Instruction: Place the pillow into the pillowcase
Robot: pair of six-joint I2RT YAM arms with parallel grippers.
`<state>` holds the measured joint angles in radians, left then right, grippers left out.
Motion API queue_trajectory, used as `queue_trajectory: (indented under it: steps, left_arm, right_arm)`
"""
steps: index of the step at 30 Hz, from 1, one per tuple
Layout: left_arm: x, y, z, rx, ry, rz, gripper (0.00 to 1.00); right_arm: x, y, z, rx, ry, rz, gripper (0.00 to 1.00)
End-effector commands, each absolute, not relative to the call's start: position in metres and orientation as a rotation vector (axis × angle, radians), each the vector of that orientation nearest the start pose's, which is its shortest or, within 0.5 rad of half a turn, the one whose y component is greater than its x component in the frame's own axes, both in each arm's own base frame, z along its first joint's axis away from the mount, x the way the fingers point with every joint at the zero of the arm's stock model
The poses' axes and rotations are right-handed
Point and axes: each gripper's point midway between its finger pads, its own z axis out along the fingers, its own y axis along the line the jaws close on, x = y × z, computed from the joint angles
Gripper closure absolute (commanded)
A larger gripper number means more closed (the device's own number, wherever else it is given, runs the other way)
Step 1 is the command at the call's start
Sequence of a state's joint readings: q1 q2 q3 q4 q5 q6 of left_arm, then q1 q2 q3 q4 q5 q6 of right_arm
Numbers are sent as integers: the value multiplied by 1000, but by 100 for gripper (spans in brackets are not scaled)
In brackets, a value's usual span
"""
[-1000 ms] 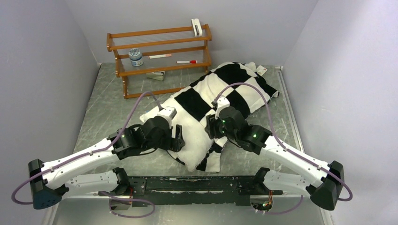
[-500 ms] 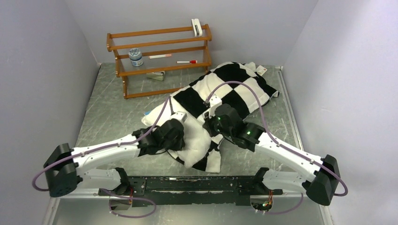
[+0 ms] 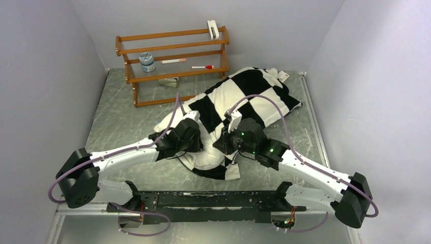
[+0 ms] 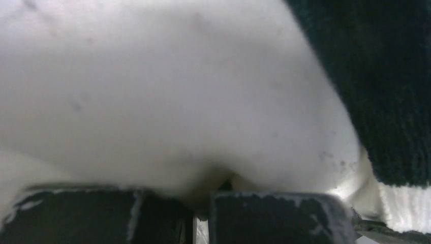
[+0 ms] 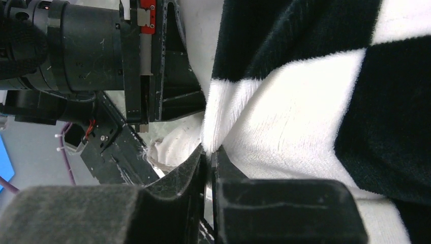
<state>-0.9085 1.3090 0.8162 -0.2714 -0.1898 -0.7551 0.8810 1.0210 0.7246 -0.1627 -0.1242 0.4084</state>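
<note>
The checkered pillowcase (image 3: 256,96) lies diagonally from the back right toward the table's middle. The white pillow (image 3: 206,156) bulges out of its near end. In the top view my left gripper (image 3: 195,145) presses into the pillow's left side. The left wrist view is filled by the pillow (image 4: 167,86), and the left gripper (image 4: 203,192) is shut on a pinch of its white fabric, with black plush (image 4: 386,76) to the right. My right gripper (image 5: 208,152) is shut on the pillowcase's (image 5: 284,127) white plush edge. A fold of the pillow (image 5: 173,147) shows just beside it.
A wooden rack (image 3: 173,66) stands at the back left with a jar (image 3: 147,61), a marker (image 3: 202,66) and a white clip (image 3: 213,29) on it. Grey walls close in on the left, the back and the right. A black rail (image 3: 203,201) runs along the near edge.
Both arms moved inward to the pillow's near end and both grippers shut, the left on the pillow, the right on the pillowcase edge. The near end bunched up.
</note>
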Motion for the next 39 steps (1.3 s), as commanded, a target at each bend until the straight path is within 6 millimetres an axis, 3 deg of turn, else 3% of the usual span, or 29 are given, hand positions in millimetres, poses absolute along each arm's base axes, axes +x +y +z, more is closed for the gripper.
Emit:
queue_trajectory:
  steps: [1, 3, 5, 9, 13, 17, 19, 22, 25, 27, 30, 32, 36, 39]
  left_arm:
    - [256, -315, 160, -34, 2183, -850, 95]
    - [257, -319, 171, -40, 2145, -894, 95]
    - [255, -320, 175, -49, 2121, -928, 95]
    - [261, -322, 179, -83, 2103, -929, 95]
    - [280, -317, 188, -126, 2077, -827, 95]
    - [297, -313, 200, -178, 2027, -769, 95]
    - [300, -313, 199, -196, 2021, -765, 95]
    - [294, -320, 185, -194, 2047, -812, 95]
    - [280, -328, 178, -123, 2086, -882, 95]
    - [270, -326, 177, -71, 2115, -892, 95]
    - [255, -317, 181, -3, 2155, -878, 85]
    - [249, -311, 189, 8, 2156, -881, 81]
    - [244, -304, 194, -29, 2128, -919, 81]
    - [243, -302, 197, -9, 2142, -906, 81]
  right_arm:
    - [159, 293, 186, -594, 2129, 1049, 90]
    - [160, 289, 188, -535, 2128, 1055, 100]
    - [157, 295, 197, -462, 2078, 1156, 100]
    - [131, 319, 222, -415, 2018, 1405, 100]
    - [118, 325, 242, -460, 1999, 1343, 100]
    - [115, 317, 225, -484, 2059, 1287, 100]
    - [111, 314, 204, -474, 2097, 1292, 100]
    - [117, 301, 164, -379, 2175, 1207, 100]
    - [136, 286, 157, -311, 2181, 1048, 100]
    - [146, 278, 163, -306, 2183, 942, 88]
    - [156, 276, 175, -347, 2191, 833, 67]
    - [159, 277, 169, -418, 2213, 754, 55]
    - [160, 284, 153, -592, 2196, 623, 44]
    - [165, 282, 162, -585, 2179, 572, 43]
